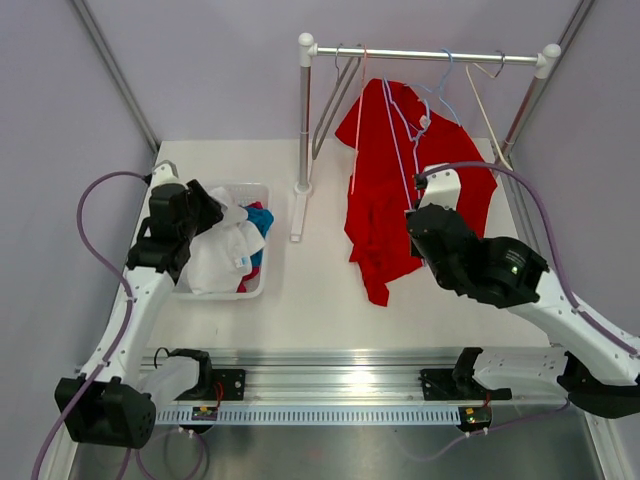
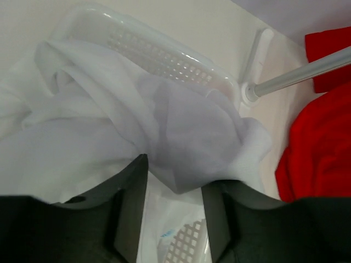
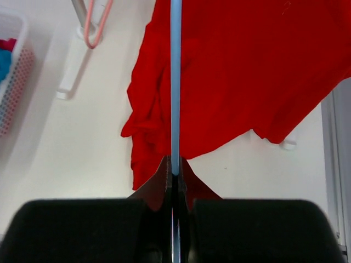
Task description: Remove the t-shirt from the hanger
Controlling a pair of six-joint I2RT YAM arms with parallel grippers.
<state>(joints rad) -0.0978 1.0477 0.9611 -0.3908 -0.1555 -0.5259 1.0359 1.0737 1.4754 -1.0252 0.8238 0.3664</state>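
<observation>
A red t-shirt (image 1: pixel 375 190) lies crumpled on the table, off the light-blue hanger (image 1: pixel 398 140). My right gripper (image 1: pixel 416 208) is at the shirt's right side. In the right wrist view it (image 3: pixel 175 170) is shut on the hanger's thin blue bar (image 3: pixel 175 82), with the red t-shirt (image 3: pixel 247 71) behind. My left gripper (image 1: pixel 215 205) hovers over the basket. In the left wrist view its jaws (image 2: pixel 174 192) stand apart, and a fold of white garment (image 2: pixel 109 126) lies loose at the tips, not pinched.
A white basket (image 1: pixel 262 190) at the left holds white, blue and red clothes. The clothes rail (image 1: pixel 420 55) stands at the back on two posts, carrying a pink hanger (image 1: pixel 360 100), a grey one (image 1: pixel 335 100) and a white one (image 1: pixel 485 100). The left post's foot (image 1: pixel 298 215) sits beside the basket.
</observation>
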